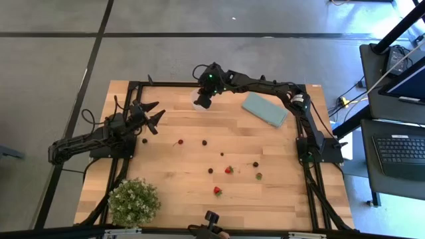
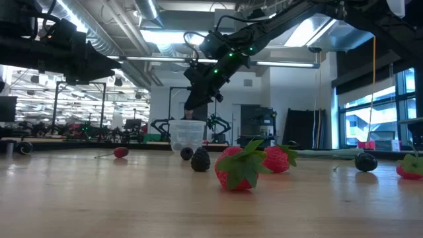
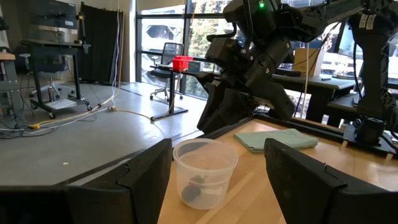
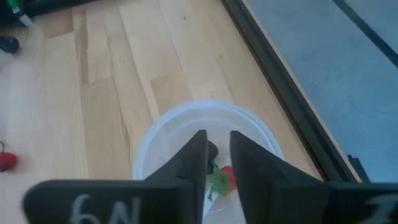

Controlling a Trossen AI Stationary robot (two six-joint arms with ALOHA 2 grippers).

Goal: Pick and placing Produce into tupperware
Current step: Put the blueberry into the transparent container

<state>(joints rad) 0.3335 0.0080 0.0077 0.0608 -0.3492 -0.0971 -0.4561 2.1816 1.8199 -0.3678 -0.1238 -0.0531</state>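
Observation:
The tupperware (image 1: 196, 99), a small clear round cup, stands near the table's far edge; it also shows in the low view (image 2: 188, 135) and the left wrist view (image 3: 205, 171). A dark piece (image 3: 198, 185) lies on its bottom. My right gripper (image 4: 217, 146) hangs just above the cup's mouth, slanting down, its fingers slightly apart. A red piece with a green leaf (image 4: 224, 178) shows in the gap. More produce (image 1: 228, 170) lies scattered over the table's middle and near part. My left gripper (image 1: 154, 113) waits open at the table's left side. My right gripper comes at the cup's mouth from above, slanting down from the table's right. The red piece with the green leaf (image 4: 227, 177) shows between its fingers (image 4: 198, 155), over the cup's inside. Whether the fingers touch it, I cannot tell.
A flat teal piece (image 1: 264, 109) lies to the right of the cup. A leafy potted plant (image 1: 134, 201) stands at the near left corner. Strawberries (image 2: 238, 168) and dark berries (image 2: 200, 160) lie close to the low camera. A black frame (image 1: 166, 83) borders the table.

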